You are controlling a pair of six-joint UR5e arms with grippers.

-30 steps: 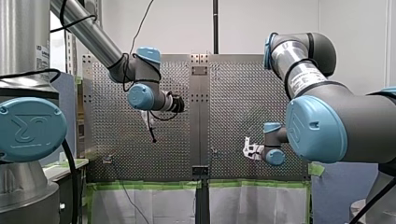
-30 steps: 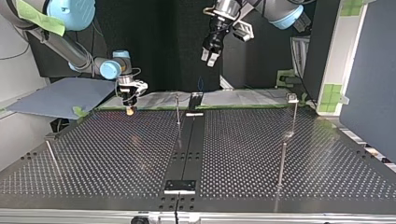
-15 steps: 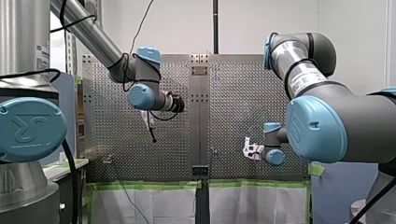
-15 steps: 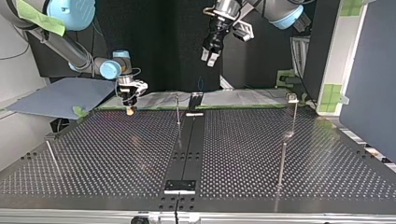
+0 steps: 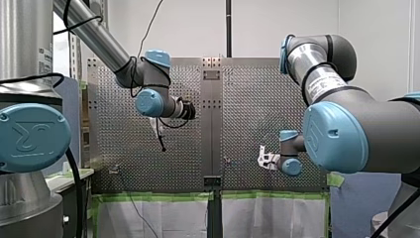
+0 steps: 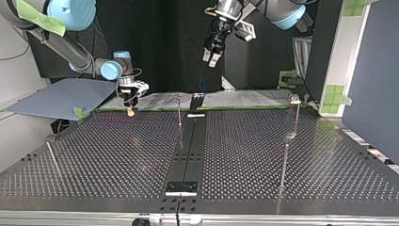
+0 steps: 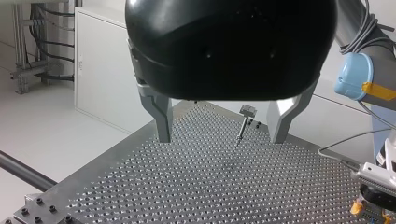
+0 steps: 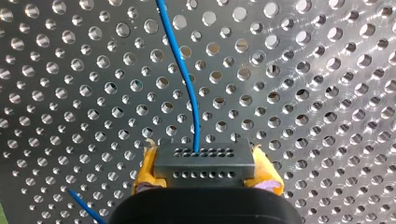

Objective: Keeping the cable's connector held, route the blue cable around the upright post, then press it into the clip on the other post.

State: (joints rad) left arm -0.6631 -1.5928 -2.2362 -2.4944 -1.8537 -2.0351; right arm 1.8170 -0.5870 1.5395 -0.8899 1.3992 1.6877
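Observation:
My right gripper [image 8: 205, 171] has its yellow pads shut on a dark grey connector [image 8: 204, 157]. A thin blue cable [image 8: 183, 74] runs from the connector ahead over the perforated plate. In the top view this gripper [image 6: 131, 111] hangs just above the table's far edge at the left. My left gripper [image 6: 211, 59] hovers high over the far middle, metal fingers open and nothing between them [image 7: 220, 137]. Ahead of it stands a post with a clip [image 7: 243, 122]. In the top view a clip-topped post [image 6: 295, 106] and a plain upright post [image 6: 284, 162] stand at the right.
A thin post [image 6: 179, 112] rises near the dark centre strip [image 6: 188, 155] of the perforated table [image 6: 113, 155]. Another post [image 6: 52, 157] stands at the top view's left. A blue-grey sheet [image 6: 61, 96] lies beyond the table's far left corner.

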